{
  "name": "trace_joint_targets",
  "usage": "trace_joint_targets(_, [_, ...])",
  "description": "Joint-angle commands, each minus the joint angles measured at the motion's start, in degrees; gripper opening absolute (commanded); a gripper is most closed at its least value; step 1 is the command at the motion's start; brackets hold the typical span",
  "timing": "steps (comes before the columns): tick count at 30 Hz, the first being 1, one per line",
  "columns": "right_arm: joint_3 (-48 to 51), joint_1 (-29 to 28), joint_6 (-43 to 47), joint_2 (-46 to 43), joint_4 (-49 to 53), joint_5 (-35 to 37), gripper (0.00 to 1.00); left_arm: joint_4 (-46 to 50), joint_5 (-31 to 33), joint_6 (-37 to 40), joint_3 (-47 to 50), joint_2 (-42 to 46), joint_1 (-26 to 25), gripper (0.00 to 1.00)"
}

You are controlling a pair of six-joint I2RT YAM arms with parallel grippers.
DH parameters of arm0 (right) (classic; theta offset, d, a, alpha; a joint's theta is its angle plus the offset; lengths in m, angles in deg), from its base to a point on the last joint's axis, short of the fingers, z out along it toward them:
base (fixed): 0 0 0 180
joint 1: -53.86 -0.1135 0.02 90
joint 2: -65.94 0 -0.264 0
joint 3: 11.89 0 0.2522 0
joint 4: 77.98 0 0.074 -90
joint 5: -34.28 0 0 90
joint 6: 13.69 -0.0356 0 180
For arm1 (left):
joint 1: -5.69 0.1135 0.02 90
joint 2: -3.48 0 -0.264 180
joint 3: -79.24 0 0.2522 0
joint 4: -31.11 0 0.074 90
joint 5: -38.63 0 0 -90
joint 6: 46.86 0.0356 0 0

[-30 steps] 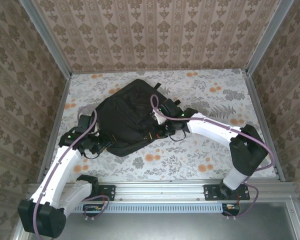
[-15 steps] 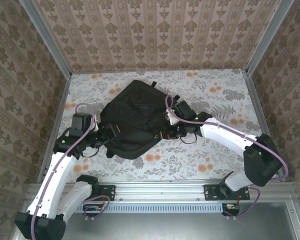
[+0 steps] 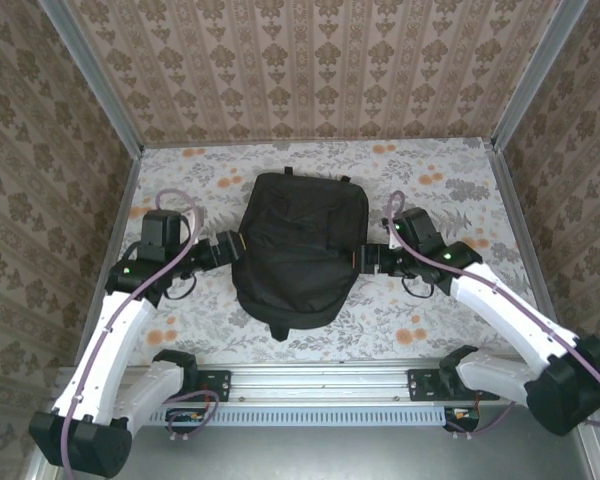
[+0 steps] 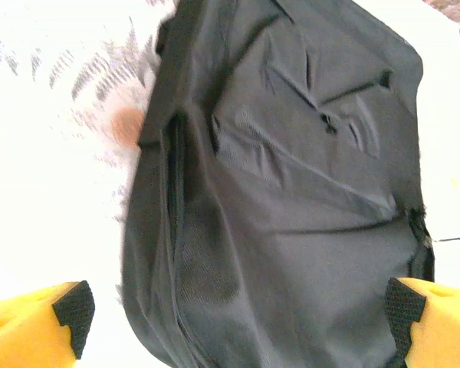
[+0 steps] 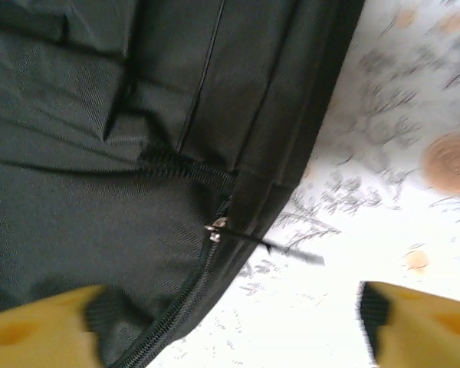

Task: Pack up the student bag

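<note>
Floral-papered walls (image 3: 310, 70), flowered table (image 3: 420, 165), student bag (image 3: 298, 245) flat, seemingly zipped.

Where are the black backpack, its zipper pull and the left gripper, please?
black backpack (image 3: 298, 240): top external view, middle of its front panel.
zipper pull (image 5: 213, 228): right wrist view, the small metal tab.
left gripper (image 4: 240, 307): left wrist view, midway between its yellow fingertips.

The student bag (image 3: 300, 245) was matt black woven cloth with a bright metal zip pull (image 5: 213, 228). The table (image 3: 430, 320) cover was smooth and flower-printed. The front rail (image 3: 320, 375) was matt grey metal.
</note>
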Motion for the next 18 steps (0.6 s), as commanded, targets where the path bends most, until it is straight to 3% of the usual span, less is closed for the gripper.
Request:
trace_joint_targets(1, [-0.9, 0.1, 0.5, -6.4, -1.4, 10.9, 1.0, -6.7, 12.1, 5.3, -3.1, -1.6, 0.2, 1.0])
trace_joint_targets(4, [-2.8, 0.3, 2.5, -8.8, -3.9, 24.3, 1.0, -17.0, 26.8, 10.1, 0.3, -1.9, 0.5, 1.0])
trace_joint_targets(7, [2.1, 0.7, 11.3, -11.1, -17.3, 31.8, 1.0, -32.2, 33.5, 18.8, 7.0, -4.5, 2.0, 1.0])
trace_joint_targets(9, [10.4, 0.7, 26.4, -12.4, -35.0, 29.4, 1.0, -41.4, 33.5, 21.5, 11.2, -7.8, 4.7, 1.0])
trace_joint_targets(11, [18.9, 1.7, 34.2, -12.5, -51.0, 30.3, 0.99, -47.1, 28.9, 22.5, 14.5, -11.3, 8.9, 1.0])
trace_joint_targets(13, [26.0, 5.1, 35.1, -10.8, -63.3, 31.3, 1.0, -50.8, 25.3, 21.6, 16.8, -15.9, 13.5, 1.0])
trace_joint_targets(15, [28.5, 10.4, 31.2, -7.5, -65.0, 30.4, 1.0, -53.1, 22.3, 17.9, 18.4, -20.2, 17.2, 1.0])
trace_joint_targets(17, [29.7, 14.9, 29.2, -2.3, -66.0, 28.3, 1.0, -56.8, 16.7, 18.5, 19.7, -23.7, 19.8, 1.0])
trace_joint_targets(18, [31.0, 16.6, 28.4, 0.9, -69.7, 27.8, 1.0, -60.1, 16.9, 18.9, 21.2, -24.9, 19.8, 1.0])
